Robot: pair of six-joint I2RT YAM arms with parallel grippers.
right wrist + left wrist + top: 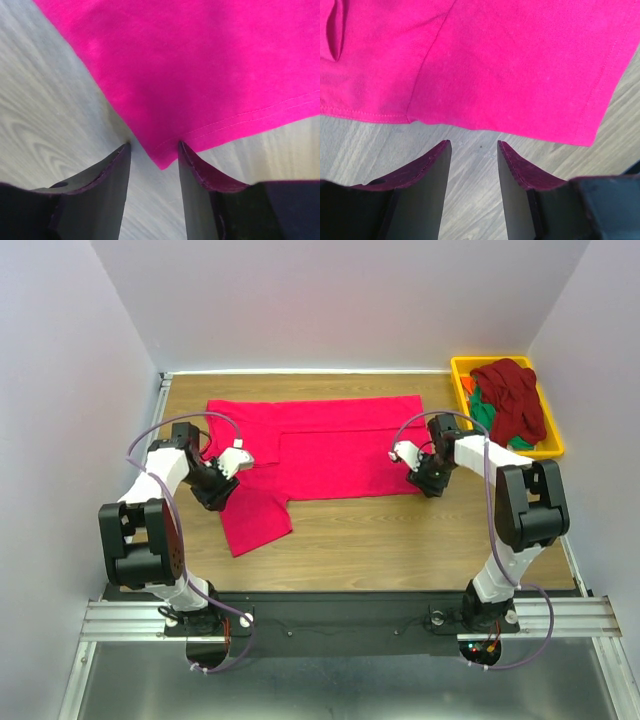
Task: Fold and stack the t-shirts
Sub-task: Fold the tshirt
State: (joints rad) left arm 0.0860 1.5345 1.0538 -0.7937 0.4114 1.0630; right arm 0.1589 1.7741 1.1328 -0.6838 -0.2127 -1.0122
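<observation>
A bright crimson-pink t-shirt lies spread flat on the wooden table, with one sleeve sticking out toward the near left. My left gripper is low over the shirt's near-left edge. In the left wrist view it stands open over bare wood, and the shirt's hem lies just beyond the fingertips. My right gripper is at the shirt's near-right corner. It is open, with the hemmed corner lying between its fingertips. A dark maroon t-shirt is piled over green and orange cloth.
A yellow plastic tray holding the piled shirts stands at the far right corner of the table. White walls close in the table on the left, back and right. Bare wood lies between the shirt and the arm bases.
</observation>
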